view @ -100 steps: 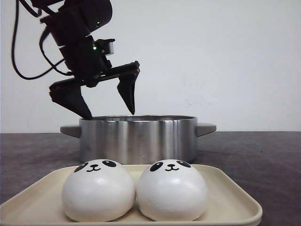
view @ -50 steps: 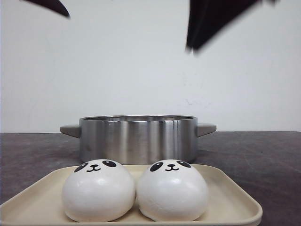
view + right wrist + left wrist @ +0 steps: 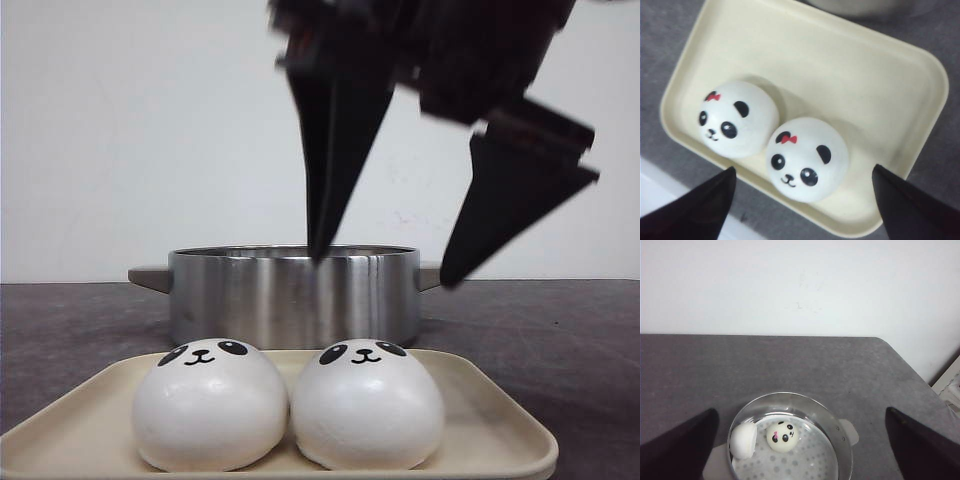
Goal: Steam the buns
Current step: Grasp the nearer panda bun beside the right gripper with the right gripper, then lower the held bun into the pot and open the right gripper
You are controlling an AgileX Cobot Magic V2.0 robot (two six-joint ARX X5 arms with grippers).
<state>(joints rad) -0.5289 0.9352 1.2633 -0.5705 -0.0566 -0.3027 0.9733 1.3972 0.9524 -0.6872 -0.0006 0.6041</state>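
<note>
Two white panda buns lie side by side on a cream tray (image 3: 497,418), one on the left (image 3: 208,405) and one on the right (image 3: 366,405). My right gripper (image 3: 385,265) hangs open and empty above them, close to the camera. In the right wrist view (image 3: 803,167) its fingers straddle the nearer bun (image 3: 807,159), with the other bun (image 3: 737,119) beside it. My left gripper (image 3: 801,410) is open and empty, high above the steel pot (image 3: 841,426). Inside the pot one bun (image 3: 782,436) lies face up and another (image 3: 743,440) leans on its side against the wall.
The steel pot (image 3: 290,295) with two side handles stands behind the tray on the dark grey table (image 3: 560,330). A white wall is at the back. The table's edge and corner show in the left wrist view (image 3: 900,360).
My left gripper has risen from over the pot and left the front view. My right gripper has come down into view, open, over the tray. The buns have not moved.
</note>
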